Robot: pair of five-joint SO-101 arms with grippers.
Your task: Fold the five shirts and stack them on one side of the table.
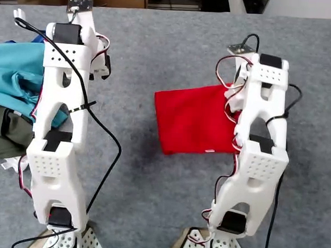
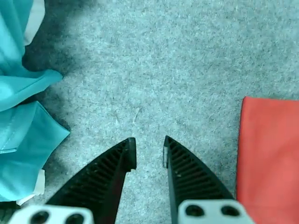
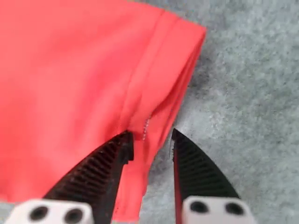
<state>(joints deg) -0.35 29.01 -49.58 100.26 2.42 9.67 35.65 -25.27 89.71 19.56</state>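
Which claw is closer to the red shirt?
Right. The right gripper is at the edge of the red shirt, cloth between its open jaws. The left gripper is over bare table, apart from the shirt.

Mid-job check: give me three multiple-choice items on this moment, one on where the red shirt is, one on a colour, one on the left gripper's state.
1. Where is the red shirt? A) over a chair B) on the table, partly under the right arm C) on the floor
2. What colour is the bunched shirt nearest the left gripper? A) yellow B) white C) teal
3. The left gripper's fingers are: A) apart over bare table B) shut on a sleeve C) shut on the red shirt
Key: 1 B, the high view shows it there; 2 C, teal folds show; 3 A, grey table shows between them.
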